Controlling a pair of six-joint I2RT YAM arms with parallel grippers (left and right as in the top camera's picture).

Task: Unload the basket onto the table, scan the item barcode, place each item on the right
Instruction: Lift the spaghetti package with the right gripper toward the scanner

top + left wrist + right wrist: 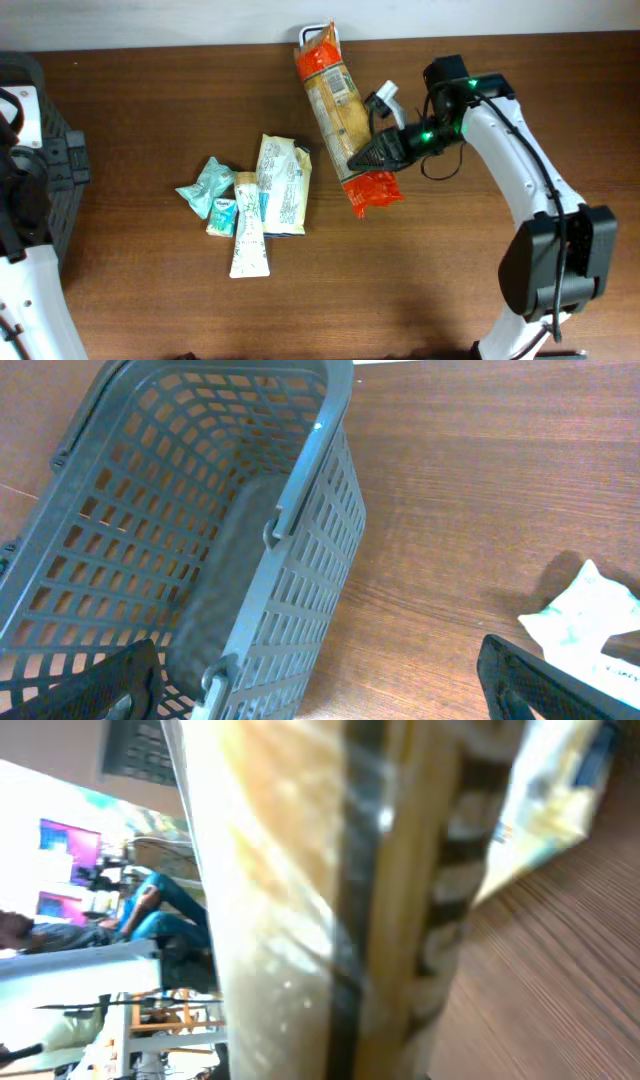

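Note:
A long clear packet of biscuits with orange ends (341, 115) is held slanted above the table. My right gripper (366, 155) is shut on its lower part from the right. In the right wrist view the biscuit packet (330, 900) fills the frame as a blur and hides the fingers. A barcode can be made out on it. My left gripper (325, 695) is open above the table beside the grey basket (200, 510), with its fingertips (110, 685) at the frame's lower corners and nothing between them.
Loose items lie in the middle of the table: a teal packet (207, 185), a cream pouch (283, 180) and a white tube-shaped pack (248, 238). The grey basket (45, 160) stands at the left edge. A white packet (585, 610) lies right of the left gripper.

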